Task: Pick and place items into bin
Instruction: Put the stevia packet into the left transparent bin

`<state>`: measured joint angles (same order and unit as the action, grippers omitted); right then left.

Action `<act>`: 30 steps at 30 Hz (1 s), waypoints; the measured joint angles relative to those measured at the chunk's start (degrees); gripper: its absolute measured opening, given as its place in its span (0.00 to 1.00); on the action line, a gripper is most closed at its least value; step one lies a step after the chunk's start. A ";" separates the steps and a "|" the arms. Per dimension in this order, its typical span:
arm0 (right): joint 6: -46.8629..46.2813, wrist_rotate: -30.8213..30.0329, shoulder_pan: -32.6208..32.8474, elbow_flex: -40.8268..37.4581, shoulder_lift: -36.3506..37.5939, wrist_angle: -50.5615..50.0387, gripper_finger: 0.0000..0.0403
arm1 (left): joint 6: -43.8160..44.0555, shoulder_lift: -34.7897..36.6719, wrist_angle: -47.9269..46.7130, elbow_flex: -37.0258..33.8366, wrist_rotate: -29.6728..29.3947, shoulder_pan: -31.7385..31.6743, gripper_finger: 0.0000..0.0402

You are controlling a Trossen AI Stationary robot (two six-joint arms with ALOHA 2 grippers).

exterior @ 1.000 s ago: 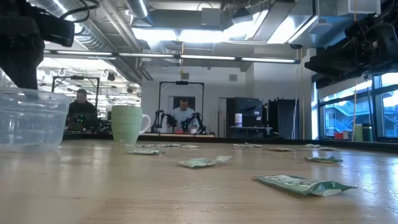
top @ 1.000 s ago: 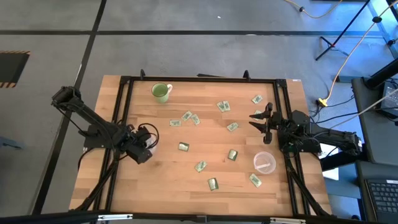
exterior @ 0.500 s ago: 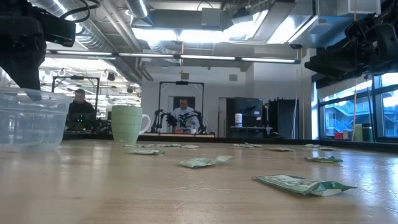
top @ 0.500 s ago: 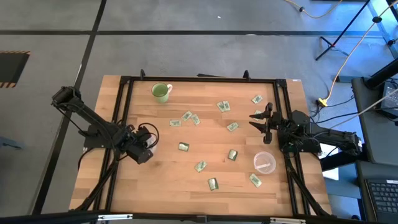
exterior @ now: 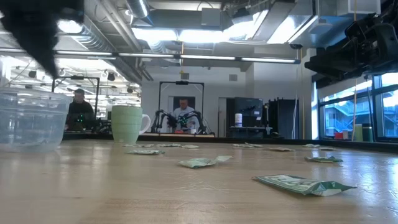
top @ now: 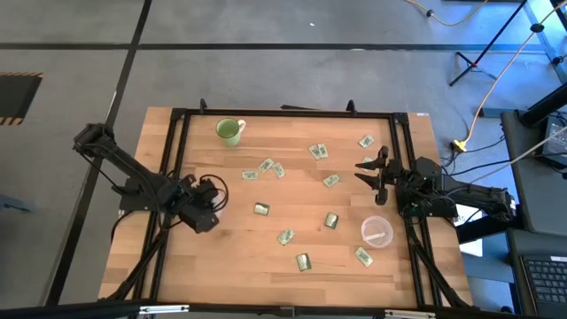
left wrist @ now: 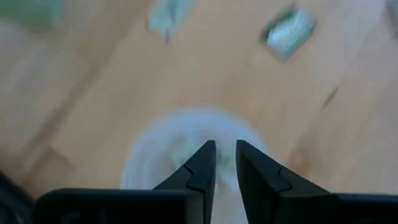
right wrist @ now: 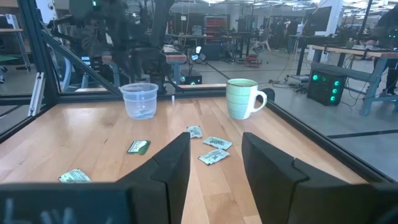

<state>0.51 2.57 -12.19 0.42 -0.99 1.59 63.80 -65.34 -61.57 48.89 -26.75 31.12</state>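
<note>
The left end effector [left wrist: 224, 145] hangs directly over the clear round plastic bin [left wrist: 149, 155], fingers slightly apart and empty. Small shiny green-and-white packets [top: 261, 209] lie scattered on the wooden table [top: 230, 257] beyond that bin. The right end effector [right wrist: 214, 138] waits far from the bin, fingers apart.

Bare wood runs along the table's [top: 230, 266] near edge toward its left corner. A mug [top: 230, 131] occupies the far-left corner, and scattered packets [top: 261, 209] litter the middle.
</note>
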 joint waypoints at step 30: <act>1.23 0.00 -0.01 -0.01 -0.02 0.01 0.37 | -58.75 -23.07 35.87 1.64 18.04 -43.02 0.21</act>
<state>1.75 2.57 -12.21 0.41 -1.02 1.61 5.05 -88.41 -25.69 50.52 -8.71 -11.90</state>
